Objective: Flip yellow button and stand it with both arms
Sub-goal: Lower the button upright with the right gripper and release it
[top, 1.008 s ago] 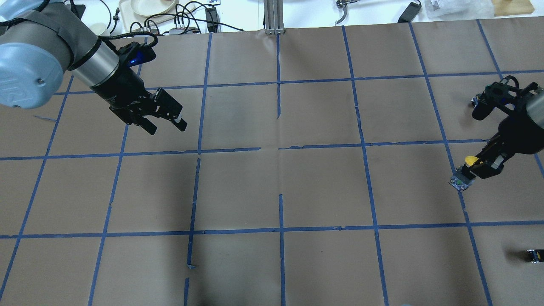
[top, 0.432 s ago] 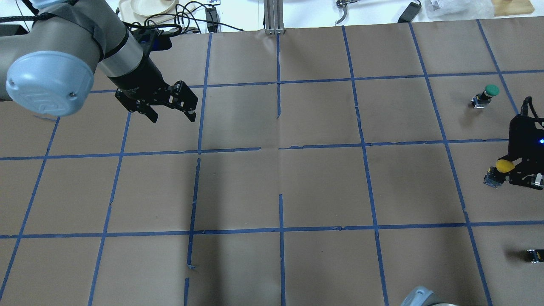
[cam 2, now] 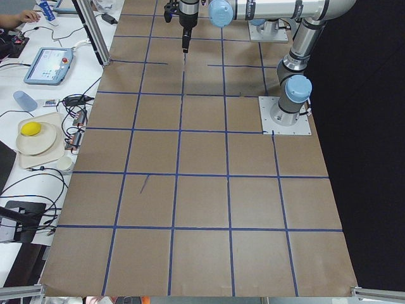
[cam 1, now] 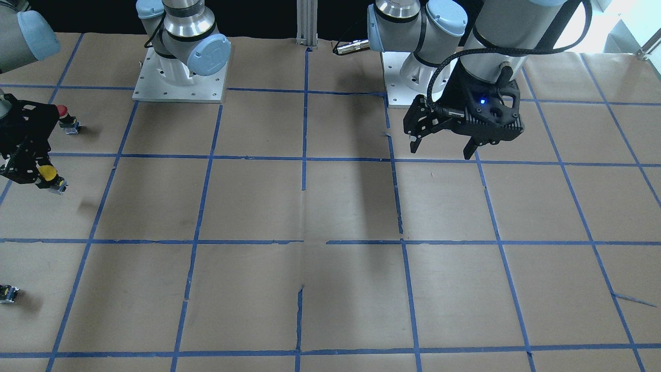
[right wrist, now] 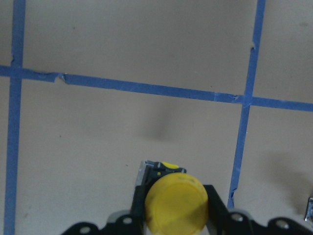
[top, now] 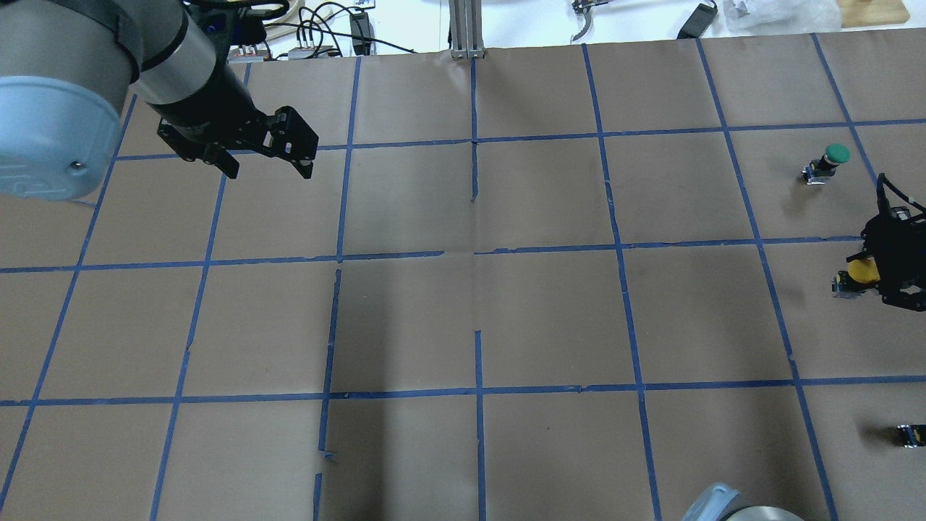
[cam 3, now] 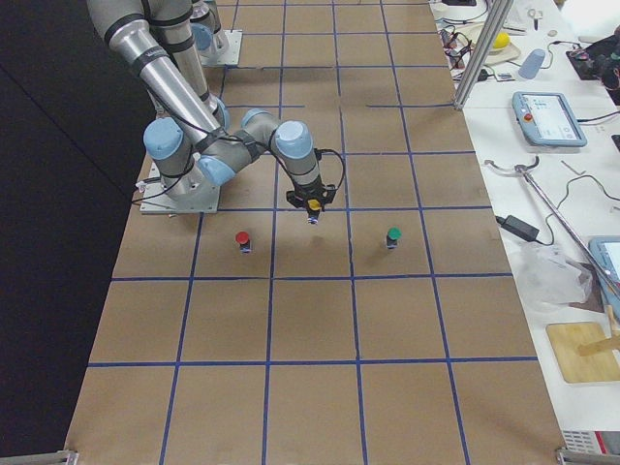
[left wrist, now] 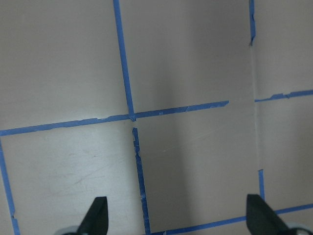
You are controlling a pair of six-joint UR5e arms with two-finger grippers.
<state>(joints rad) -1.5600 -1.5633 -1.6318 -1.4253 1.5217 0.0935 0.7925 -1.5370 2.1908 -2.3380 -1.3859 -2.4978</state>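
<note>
At wrist level, right jaws clamp the yellow button; overhead, left jaws gape.

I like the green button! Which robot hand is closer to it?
Right. The right gripper, shut on the yellow button, hangs close by the green button; the left gripper hovers open far across the table.

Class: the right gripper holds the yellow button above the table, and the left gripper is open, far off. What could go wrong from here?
1. The right gripper seems to pinch the yellow button at its rounded cap, so it may slip or twist out.
2. The button is far smaller than the open left gripper; at a handover, fingers could collide.
3. The red button stands close by and could be knocked over.
</note>
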